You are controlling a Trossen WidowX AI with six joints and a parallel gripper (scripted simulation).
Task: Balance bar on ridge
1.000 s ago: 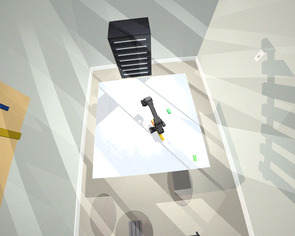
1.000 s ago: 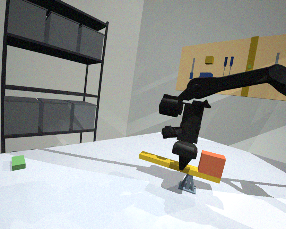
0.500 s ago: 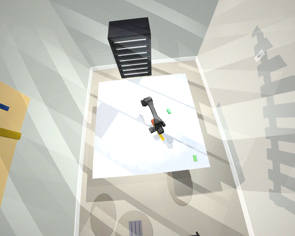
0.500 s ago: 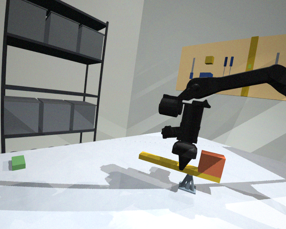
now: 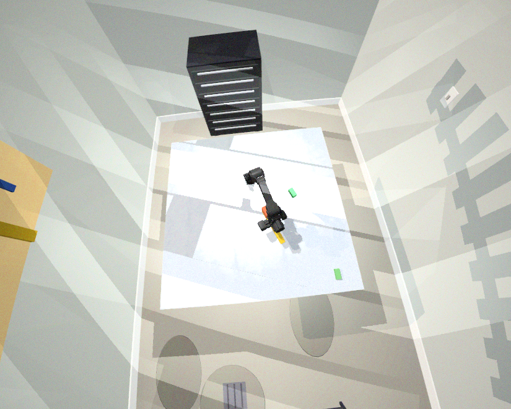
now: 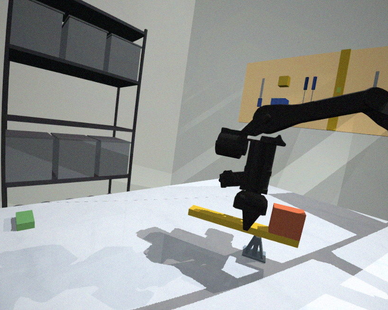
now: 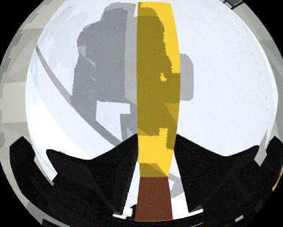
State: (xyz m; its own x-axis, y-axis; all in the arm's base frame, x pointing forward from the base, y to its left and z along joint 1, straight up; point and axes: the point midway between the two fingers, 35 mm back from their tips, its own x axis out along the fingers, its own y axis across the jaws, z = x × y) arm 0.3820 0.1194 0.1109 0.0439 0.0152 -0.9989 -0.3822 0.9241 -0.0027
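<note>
While the gripper (image 5: 272, 225) (image 6: 247, 227) (image 7: 156, 138) is closed on the yellow bar (image 5: 279, 236) (image 6: 217, 218) (image 7: 158, 86) above the grey stand (image 6: 255, 250), an orange block (image 5: 264, 211) (image 6: 287, 221) (image 7: 154, 199) sits on one end. No writing is readable. The white table (image 5: 220, 272) (image 6: 97, 233) (image 7: 224, 86) carries shadows; a black drawer cabinet (image 5: 224, 48) stands behind.

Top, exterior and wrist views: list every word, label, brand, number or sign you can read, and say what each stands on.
No readable text in any of the three views.
The yellow bar, the orange-red block on it and the drawer cabinet: no lettering seen.
The grey bins on the shelf unit: no label seen.
Any small marks on the dark arm would be too small to read.
</note>
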